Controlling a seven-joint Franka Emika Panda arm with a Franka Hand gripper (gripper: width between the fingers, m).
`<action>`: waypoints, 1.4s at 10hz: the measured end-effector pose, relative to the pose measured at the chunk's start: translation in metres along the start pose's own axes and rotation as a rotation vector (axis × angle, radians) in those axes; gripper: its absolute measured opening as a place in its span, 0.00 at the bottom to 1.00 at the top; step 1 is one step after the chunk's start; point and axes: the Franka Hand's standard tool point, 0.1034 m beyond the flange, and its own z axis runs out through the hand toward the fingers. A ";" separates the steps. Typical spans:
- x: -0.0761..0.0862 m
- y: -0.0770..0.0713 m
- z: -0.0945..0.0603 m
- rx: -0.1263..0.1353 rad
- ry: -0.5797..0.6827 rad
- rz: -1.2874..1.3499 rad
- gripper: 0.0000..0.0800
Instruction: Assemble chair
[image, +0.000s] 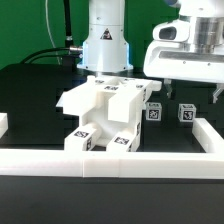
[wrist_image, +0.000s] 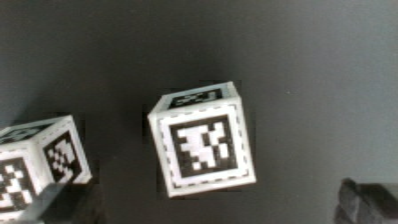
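White two-finger gripper (image: 189, 90) is hovering, fingers spread wide and empty, above a small white tagged plastic block (wrist_image: 199, 140), probably lining up a pick. Part-built glossy white chair (image: 100, 112) is sitting just beside.

White chair parts (image: 103, 108) on black table (image: 30, 98)

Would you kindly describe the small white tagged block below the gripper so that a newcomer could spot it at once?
Start at the glossy white plastic chair assembly in the middle of the black table. On the exterior view's right of it stand two small white tagged blocks. The wanted block is the one farther from the assembly, below the open gripper; its twin stands beside the assembly.
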 end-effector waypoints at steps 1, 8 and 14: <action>0.000 0.000 0.000 0.000 0.000 0.000 0.81; -0.008 0.004 0.009 0.006 -0.010 0.152 0.81; -0.010 -0.002 0.016 -0.002 -0.010 0.148 0.81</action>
